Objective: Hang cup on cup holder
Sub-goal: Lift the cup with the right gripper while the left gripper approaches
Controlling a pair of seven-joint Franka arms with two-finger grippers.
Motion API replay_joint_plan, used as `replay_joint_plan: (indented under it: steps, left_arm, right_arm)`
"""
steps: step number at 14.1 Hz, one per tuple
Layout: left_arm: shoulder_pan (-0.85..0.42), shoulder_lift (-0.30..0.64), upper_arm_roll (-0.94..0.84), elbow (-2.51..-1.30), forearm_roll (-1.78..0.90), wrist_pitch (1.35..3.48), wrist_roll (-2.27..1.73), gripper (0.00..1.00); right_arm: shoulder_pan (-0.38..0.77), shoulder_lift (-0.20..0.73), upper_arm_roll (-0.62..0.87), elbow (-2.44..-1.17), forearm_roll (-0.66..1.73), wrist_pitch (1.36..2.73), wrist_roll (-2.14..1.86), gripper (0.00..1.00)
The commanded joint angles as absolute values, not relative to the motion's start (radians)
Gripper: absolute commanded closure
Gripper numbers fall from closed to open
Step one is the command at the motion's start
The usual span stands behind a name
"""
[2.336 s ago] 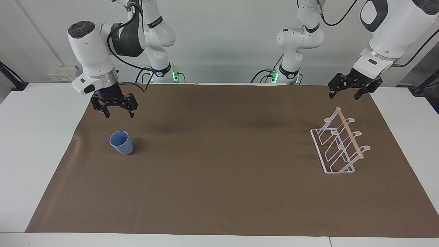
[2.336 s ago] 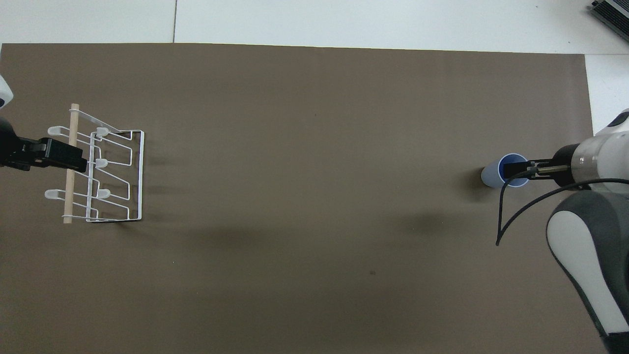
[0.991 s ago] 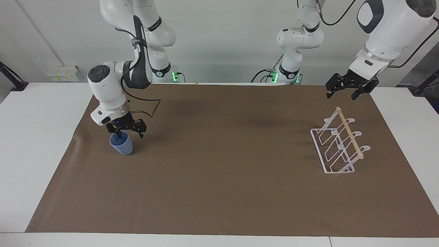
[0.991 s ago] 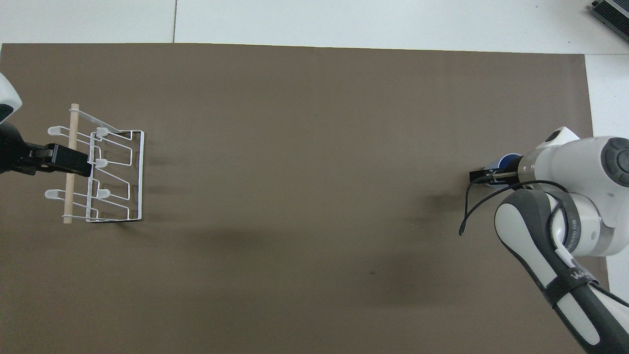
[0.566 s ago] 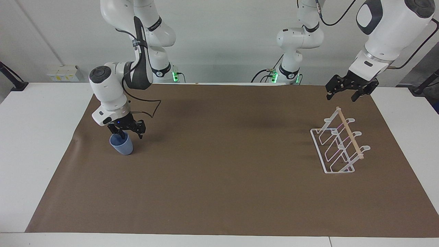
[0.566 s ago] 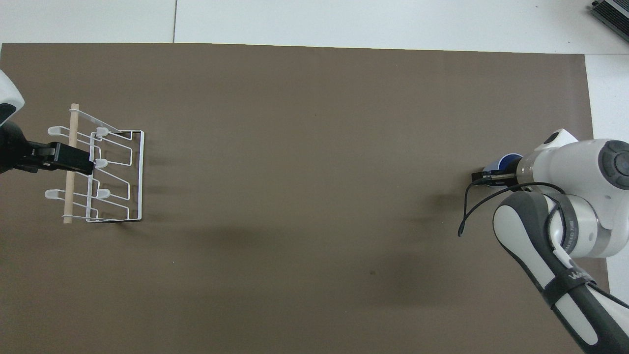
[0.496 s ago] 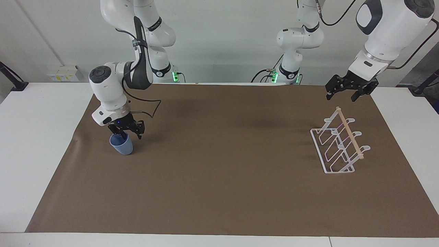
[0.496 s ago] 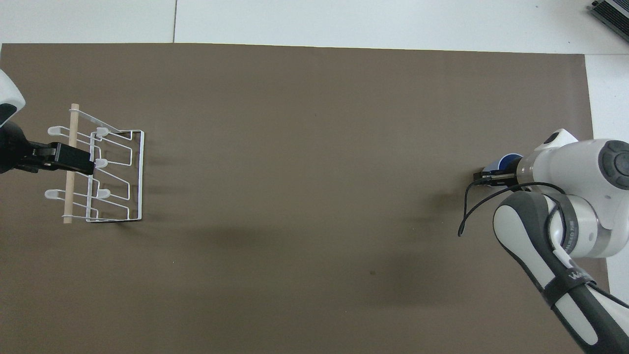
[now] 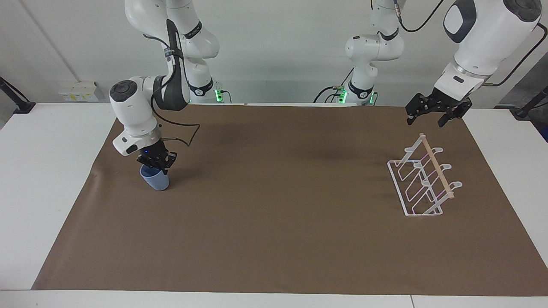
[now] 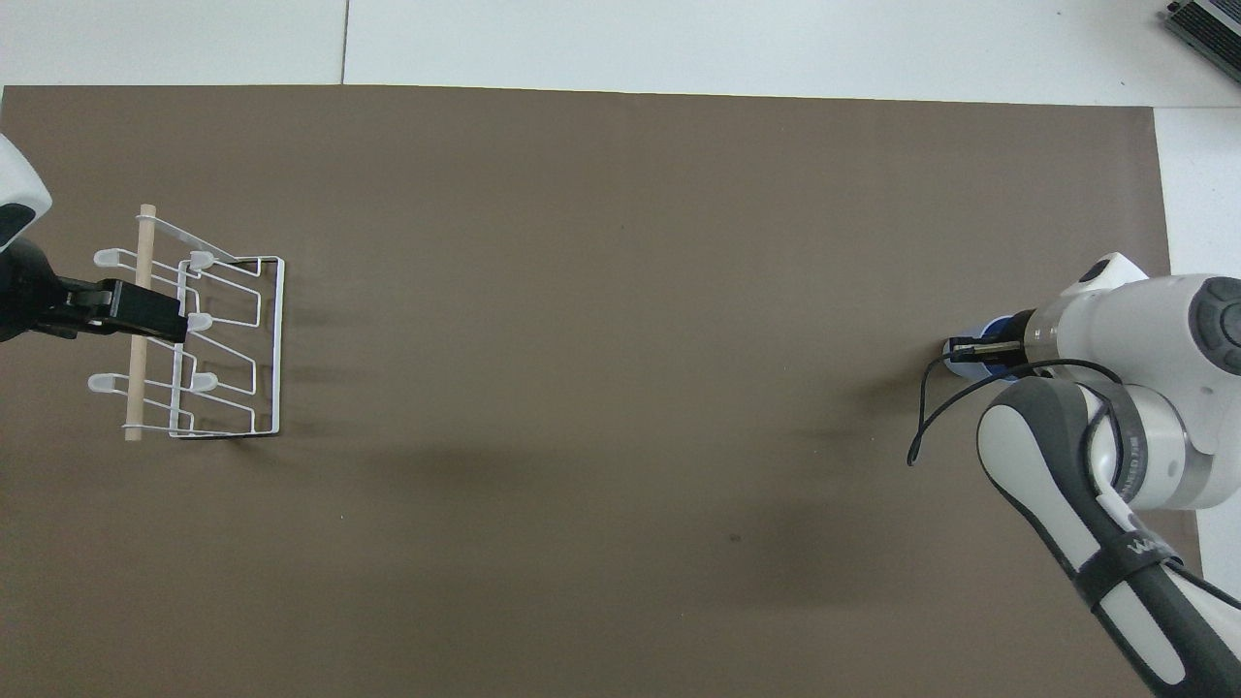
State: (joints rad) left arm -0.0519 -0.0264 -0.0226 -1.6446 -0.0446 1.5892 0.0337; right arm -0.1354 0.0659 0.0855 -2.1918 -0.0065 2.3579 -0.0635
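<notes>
**Cup gripped at the rim, rack waiting**

Facing view: right gripper (image 9: 156,165) pinched shut on rim of small light-blue plastic cup (image 9: 156,180), standing on brown-covered tabletop (image 9: 274,239). Left gripper (image 9: 433,114) idle, fingers spread, above white wire cup holder (image 9: 421,182).

Overhead view: cup (image 10: 960,358) well apart from cup holder (image 10: 194,334). Next, probably: lift, carry, invert onto prong. Plain white wall.

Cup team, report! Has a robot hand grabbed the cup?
Right gripper shut on cup rim, cup on mat. Left gripper open over holder. Path clear.
</notes>
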Motion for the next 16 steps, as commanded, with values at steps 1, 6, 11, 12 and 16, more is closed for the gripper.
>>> replay_joint_plan:
  steps: [1,6,11,12,16]
  left_arm:
    - [-0.057,-0.074,-0.02,-1.707,-0.048,1.609,0.029,0.0]
    - [-0.048,-0.103,-0.02,-1.773,-0.052,1.663,0.003,0.0]
    - [-0.026,-0.103,-0.017,-1.775,-0.181,1.651,-0.17,0.0]
    - [-0.026,-0.103,-0.017,-1.775,-0.205,1.654,-0.26,0.0]
    - [-0.023,-0.103,-0.015,-1.775,-0.332,1.677,-0.555,0.0]
  right_arm:
    - [-0.14,0.06,0.091,-2.209,0.014,2.364,-0.084,1.0]
    - [-0.134,0.083,0.1,-2.131,0.014,2.278,-0.092,1.0]
    - [-0.045,0.103,0.1,-2.019,0.166,2.088,-0.11,1.0]
    - [-0.043,0.103,0.101,-2.019,0.246,2.083,-0.132,1.0]
    - [-0.043,0.097,0.185,-2.017,0.403,2.071,-0.215,1.0]
